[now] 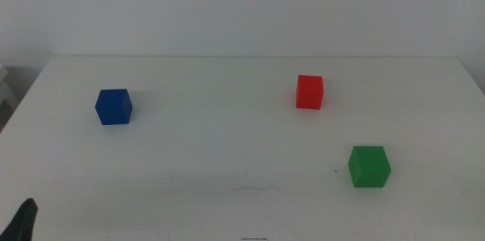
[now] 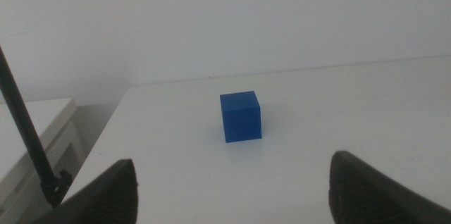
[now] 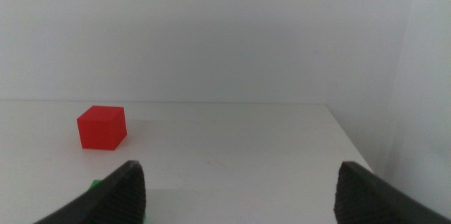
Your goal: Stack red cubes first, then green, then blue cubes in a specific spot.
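The red cube [image 1: 309,92] sits on the white table at the right back. The green cube [image 1: 369,167] sits nearer the front on the right. The blue cube [image 1: 114,107] sits alone at the left. All three are apart. My left gripper [image 2: 232,189] is open and empty, with the blue cube [image 2: 240,117] ahead of it; only a dark tip [image 1: 23,222] shows at the bottom left of the middle view. My right gripper [image 3: 239,192] is open and empty, with the red cube [image 3: 101,127] ahead and a sliver of the green cube [image 3: 95,184] beside one jaw.
The white table [image 1: 227,150] ends at a white wall behind. A white cabinet [image 2: 35,139] and a thin dark rod [image 2: 25,132] stand off the table's left edge. The table's right edge [image 3: 352,139] shows in the right wrist view.
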